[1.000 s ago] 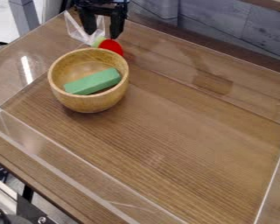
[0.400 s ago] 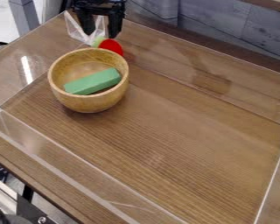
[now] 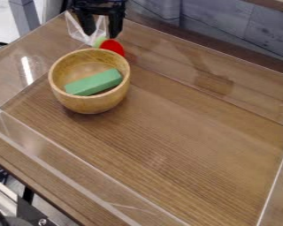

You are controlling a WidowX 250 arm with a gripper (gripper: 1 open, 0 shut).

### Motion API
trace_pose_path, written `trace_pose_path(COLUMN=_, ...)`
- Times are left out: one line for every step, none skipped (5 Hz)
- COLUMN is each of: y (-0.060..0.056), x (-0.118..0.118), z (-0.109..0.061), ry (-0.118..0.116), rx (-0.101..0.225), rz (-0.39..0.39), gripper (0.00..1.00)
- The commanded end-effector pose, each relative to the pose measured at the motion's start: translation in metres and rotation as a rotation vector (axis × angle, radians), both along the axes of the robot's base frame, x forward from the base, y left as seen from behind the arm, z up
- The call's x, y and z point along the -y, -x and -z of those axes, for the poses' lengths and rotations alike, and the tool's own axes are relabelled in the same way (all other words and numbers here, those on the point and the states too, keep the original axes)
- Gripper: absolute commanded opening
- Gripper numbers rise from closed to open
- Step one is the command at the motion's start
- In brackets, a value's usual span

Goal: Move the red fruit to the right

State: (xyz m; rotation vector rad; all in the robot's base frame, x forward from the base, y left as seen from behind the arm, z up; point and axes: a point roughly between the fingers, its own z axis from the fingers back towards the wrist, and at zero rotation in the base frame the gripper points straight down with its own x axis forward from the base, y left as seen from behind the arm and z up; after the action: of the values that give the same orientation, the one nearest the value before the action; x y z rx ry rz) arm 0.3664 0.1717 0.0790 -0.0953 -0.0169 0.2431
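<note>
Wooden worktop (image 3: 191, 141), far-left corner: the wide-open claw (image 3: 100, 32) hangs directly over the red fruit (image 3: 112, 47), holding nothing.

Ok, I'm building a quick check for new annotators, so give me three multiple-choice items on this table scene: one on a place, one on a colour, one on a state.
1. Where is the red fruit?
A. inside the wooden bowl
B. on the table behind the wooden bowl
C. at the table's near edge

2. What colour is the block in the wooden bowl?
A. green
B. blue
C. yellow

3. How is the gripper?
A. shut on the block
B. carrying the bowl
C. open, above the fruit

Answers:
1 B: the fruit lies on the wood just past the bowl's far rim.
2 A: the block lying in the bowl is plainly green.
3 C: its fingers stand apart over the fruit, gripping nothing.
</note>
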Motion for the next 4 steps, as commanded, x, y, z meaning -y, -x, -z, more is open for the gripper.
trace_pose_path(y=-0.004, x=-0.008, z=-0.026, ry=-0.023, rx=0.071, rz=-0.02, gripper=1.0)
trace_pose_path(y=-0.006, x=-0.009, z=-0.028, ry=-0.019, rx=0.074, rz=-0.026, gripper=0.0)
trace_pose_path(y=-0.006, x=-0.01, z=-0.029, ry=-0.015, rx=0.076, rz=-0.032, gripper=0.0)
trace_pose_path(y=-0.006, x=-0.009, z=-0.038, ry=-0.003, rx=0.083, rz=-0.037, gripper=1.0)
